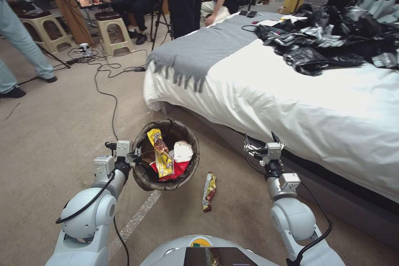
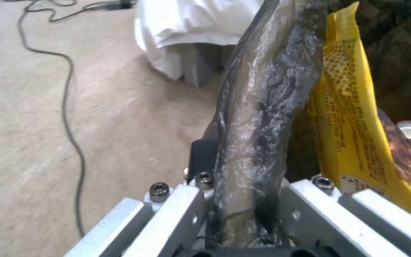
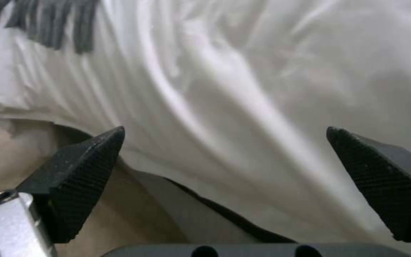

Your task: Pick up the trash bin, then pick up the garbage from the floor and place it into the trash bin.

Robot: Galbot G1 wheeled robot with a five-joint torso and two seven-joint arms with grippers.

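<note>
Low and left of centre in the head view, the left gripper (image 1: 134,156) is clamped on the rim of the trash bin (image 1: 183,178), which it holds up beside the arm; in the left wrist view the dark bag liner (image 2: 258,117) folded over that rim runs up between the two metal jaws, pinched there. Inside the bin a yellow snack wrapper (image 1: 161,151) stands on end against a white tissue wad (image 1: 183,151) and something red beneath them. Just right of the bin, in the lower centre of the frame, one more wrapper (image 1: 209,191) lies flat on the carpet, its long axis running nearly straight away from the robot with a slight lean to the upper right. Further right, the right gripper (image 1: 262,138) hangs spread wide and empty, close to the side of the bed (image 1: 332,104); its wrist view shows both black fingertips (image 3: 82,167) well apart with white sheet between them. Judged from this, the floor wrapper sits between the two arms, below and to the left of the free right gripper, so that arm would have to reach down and inward, closing across the wrapper's narrow width.
</note>
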